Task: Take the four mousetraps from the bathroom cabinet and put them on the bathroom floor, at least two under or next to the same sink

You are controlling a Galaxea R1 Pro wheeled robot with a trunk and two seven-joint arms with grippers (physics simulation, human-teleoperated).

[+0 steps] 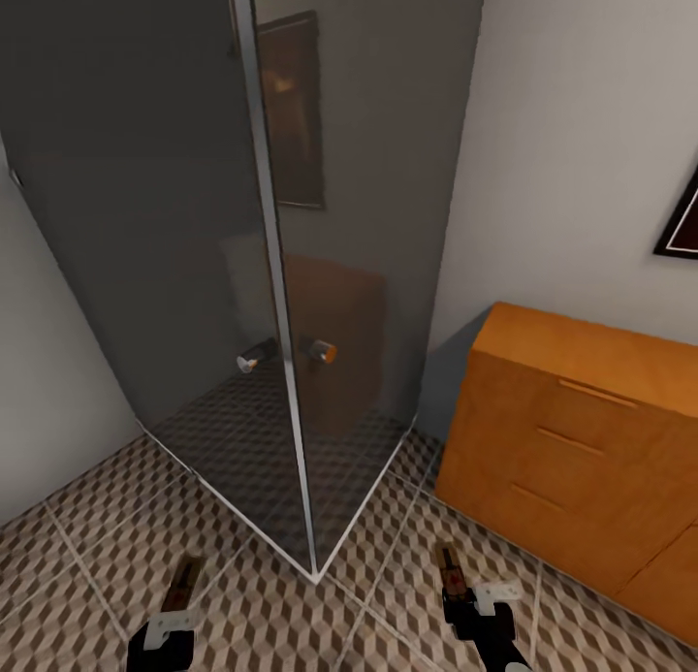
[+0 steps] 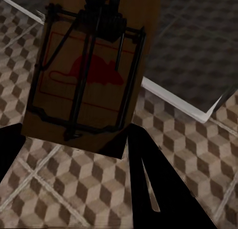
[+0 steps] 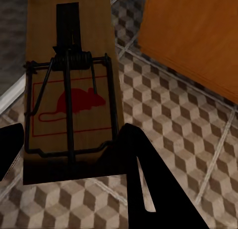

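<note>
Left end effector (image 1: pixel 167 625) clamps mousetrap (image 2: pixel 89 75); right end effector (image 1: pixel 472 599) clamps second mousetrap (image 3: pixel 69 90); light, stiff boards, gripped edgewise, above bathroom floor (image 1: pixel 378 594).

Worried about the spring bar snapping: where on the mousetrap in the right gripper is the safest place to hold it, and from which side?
Grip the mousetrap by the bare wooden end, coming in along its length, as the right gripper appears to do. The board is flat and thin, and the black wire spring and bar cover the middle and the red mouse print, so only the plain end seems safe.
</note>
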